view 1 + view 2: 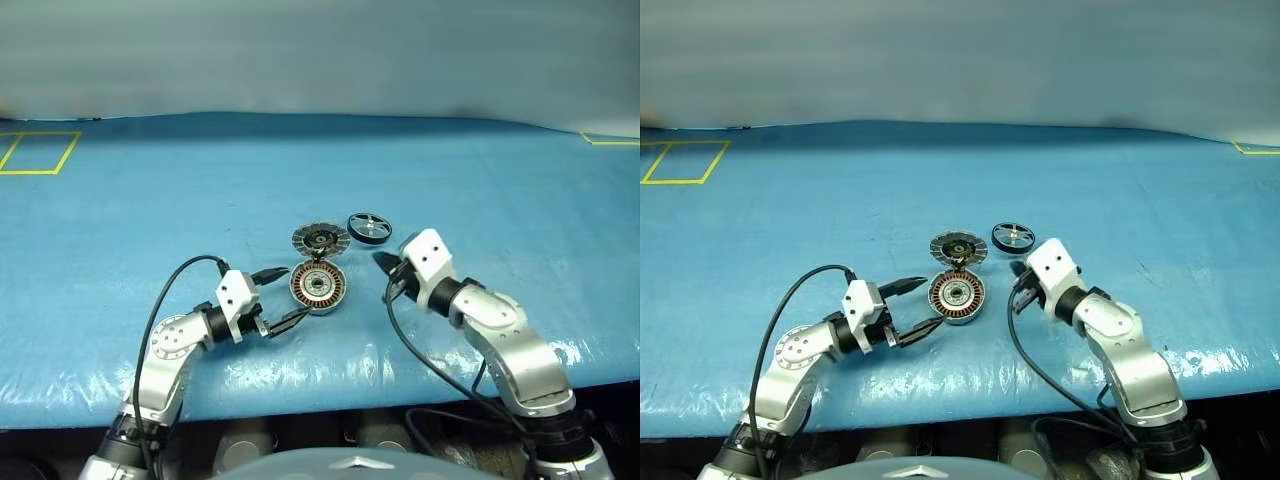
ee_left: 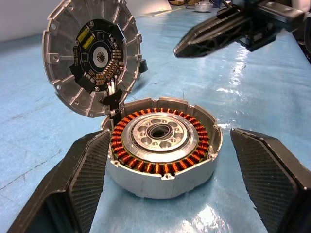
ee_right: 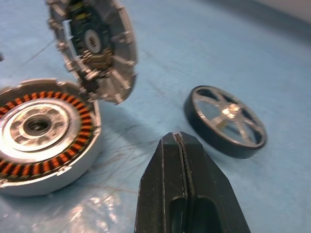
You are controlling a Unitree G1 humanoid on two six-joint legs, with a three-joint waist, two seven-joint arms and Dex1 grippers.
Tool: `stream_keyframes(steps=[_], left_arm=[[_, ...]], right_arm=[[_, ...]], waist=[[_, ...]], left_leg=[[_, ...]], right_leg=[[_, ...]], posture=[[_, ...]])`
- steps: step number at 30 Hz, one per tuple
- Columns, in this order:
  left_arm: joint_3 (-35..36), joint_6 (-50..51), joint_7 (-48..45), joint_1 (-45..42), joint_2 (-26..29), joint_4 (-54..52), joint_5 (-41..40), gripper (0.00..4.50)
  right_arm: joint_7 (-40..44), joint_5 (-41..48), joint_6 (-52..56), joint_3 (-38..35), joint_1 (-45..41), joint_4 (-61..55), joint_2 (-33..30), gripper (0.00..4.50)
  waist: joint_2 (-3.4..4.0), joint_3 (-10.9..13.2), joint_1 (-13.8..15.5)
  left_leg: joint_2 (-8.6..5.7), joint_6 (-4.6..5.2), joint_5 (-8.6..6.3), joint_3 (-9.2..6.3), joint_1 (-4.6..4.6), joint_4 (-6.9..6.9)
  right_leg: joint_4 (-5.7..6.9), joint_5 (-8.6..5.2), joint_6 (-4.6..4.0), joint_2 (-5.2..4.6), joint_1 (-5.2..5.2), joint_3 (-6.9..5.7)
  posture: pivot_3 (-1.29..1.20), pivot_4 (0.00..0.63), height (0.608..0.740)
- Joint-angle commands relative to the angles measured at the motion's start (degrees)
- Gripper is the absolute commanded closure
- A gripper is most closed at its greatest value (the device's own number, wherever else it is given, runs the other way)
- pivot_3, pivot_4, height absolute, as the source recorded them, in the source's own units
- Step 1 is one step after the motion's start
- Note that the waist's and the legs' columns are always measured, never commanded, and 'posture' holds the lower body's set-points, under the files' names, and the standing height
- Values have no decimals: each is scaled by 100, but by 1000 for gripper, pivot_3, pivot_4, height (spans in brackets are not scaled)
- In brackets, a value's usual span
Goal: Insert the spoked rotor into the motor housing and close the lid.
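Beside the motor housing: the motor housing lay open on the blue table cover, copper windings and hub bare, nothing seated in it.
Lid: the lid stood tilted up on its hinge at the housing's far edge — a stray knock could drop it shut over an empty case.
Spoked rotor: the spoked rotor lay flat, near the housing on its far right, untouched.
Right gripper: the right gripper, fingers pressed together and empty, sat between housing and rotor; unless it opened, it would likely shove the rotor rather than grasp it.
Left gripper: the left gripper spread wide around the housing's left side, apparently not touching — an uneven squeeze might skid the case.
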Motion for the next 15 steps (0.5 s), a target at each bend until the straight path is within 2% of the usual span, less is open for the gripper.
stream_keyframes(steps=[1, 9, 13, 15], left_arm=[[7, -42, 24, -98, -43, -82, -1, 288], [-149, 25, -10, -228, -121, 48, 74, 288], [-172, -1, 6, -223, -133, 111, 102, 288], [-174, -40, 17, -229, -149, 161, 122, 288]], right_arm=[[-222, -103, 58, -61, -271, -104, 68, 4488], [-746, -491, 1962, 502, -2327, 570, 391, 4488], [-244, -599, 2804, 1193, -3329, 1306, -172, 4488], [59, -549, 2878, 1452, -3628, 1573, -428, 4488]], waist=[[0, 0, 2], [7, 6, -7], [13, 10, -2], [12, 10, -1]], left_leg=[[0, 0, 0, -1, 0, 0], [2, -3, 3, 4, 3, 5], [-2, 1, 1, 3, -6, 4], [-5, 5, -1, 6, -7, 3]], right_leg=[[0, 0, 0, 0, 1, 1], [8, 21, -22, 7, -2, 9], [4, 22, -24, 4, -4, 9], [-2, 22, -24, 0, -3, 8]], posture=[[0, 150, 740], [0, 150, 740], [0, 150, 740], [0, 150, 740]])
